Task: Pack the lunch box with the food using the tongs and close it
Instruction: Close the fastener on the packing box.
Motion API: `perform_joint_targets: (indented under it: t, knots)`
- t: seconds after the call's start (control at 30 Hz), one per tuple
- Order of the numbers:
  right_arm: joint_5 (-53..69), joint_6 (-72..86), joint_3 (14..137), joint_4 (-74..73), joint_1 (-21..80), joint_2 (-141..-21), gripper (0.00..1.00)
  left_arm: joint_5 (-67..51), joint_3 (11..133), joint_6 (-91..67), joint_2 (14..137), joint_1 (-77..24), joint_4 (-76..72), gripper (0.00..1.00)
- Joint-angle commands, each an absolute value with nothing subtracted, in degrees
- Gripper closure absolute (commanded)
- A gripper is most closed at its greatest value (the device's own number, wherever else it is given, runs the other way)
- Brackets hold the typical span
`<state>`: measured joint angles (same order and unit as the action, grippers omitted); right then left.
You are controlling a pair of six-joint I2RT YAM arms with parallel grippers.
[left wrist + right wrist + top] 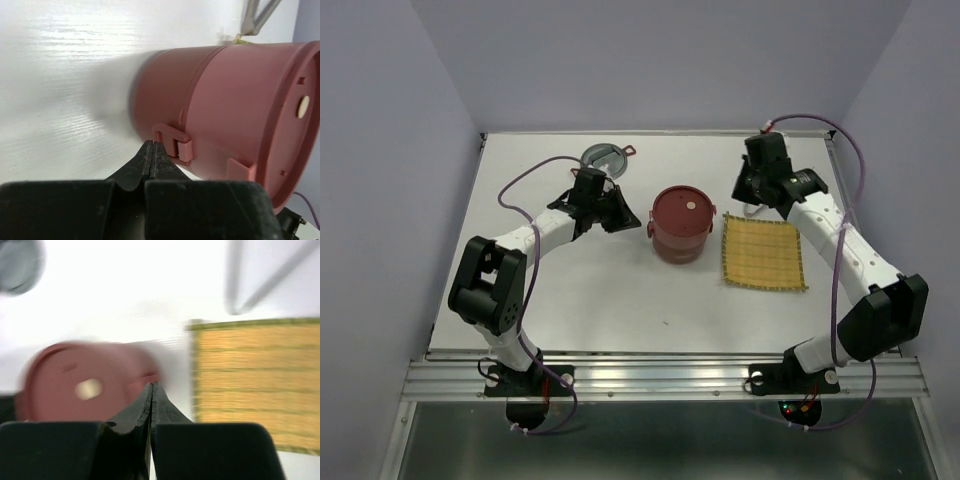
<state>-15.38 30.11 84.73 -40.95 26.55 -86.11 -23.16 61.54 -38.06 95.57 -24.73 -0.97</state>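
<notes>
The lunch box (680,225) stands mid-table, its dark-red tiers stacked and the flat red lid with a pale dot on top. My left gripper (623,215) is shut and empty just left of it. In the left wrist view the left gripper's tips (152,144) sit close below a side clasp of the lunch box (220,110). My right gripper (748,188) is shut and empty above the back edge of the yellow mat, right of the lunch box (85,385). The tongs (233,280) lie blurred behind the mat, and they also show as the tongs (248,20) past the box. No food is in view.
The yellow woven mat (764,252) lies bare to the right of the lunch box. A grey round lid-like disc (603,158) with a small red tab rests at the back left. Purple cables loop off both arms.
</notes>
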Motion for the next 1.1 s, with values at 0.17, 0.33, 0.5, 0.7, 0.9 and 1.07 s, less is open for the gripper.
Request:
perform_joint_targets:
  t: [0.17,0.33,0.5,0.7,0.9,1.07]
  knots:
    - [-7.6,26.8,68.5,-37.4,15.0,-87.3,0.99,-18.9,63.2,-35.5,94.0,-24.7,3.9,1.00]
    - [-6.6,25.2,68.9,-35.7,15.0,-89.6,0.99,-17.5,64.0,-34.0,95.3,-24.7,5.5,1.00]
    - [-6.0,24.0,70.5,-35.0,15.0,-93.1,0.99,-17.0,65.1,-33.0,96.3,-24.8,6.8,1.00]
    - [-0.7,23.9,71.9,-32.0,15.0,-96.2,0.99,-17.9,66.6,-32.6,97.8,-25.1,6.9,1.00]
    - [9.0,25.3,72.0,-26.8,17.7,-97.4,0.99,-19.8,70.5,-34.0,102.0,-28.2,4.8,1.00]
    - [14.0,24.9,73.9,-24.1,23.0,-99.1,0.99,-23.8,74.3,-35.8,105.2,-31.7,1.7,1.00]
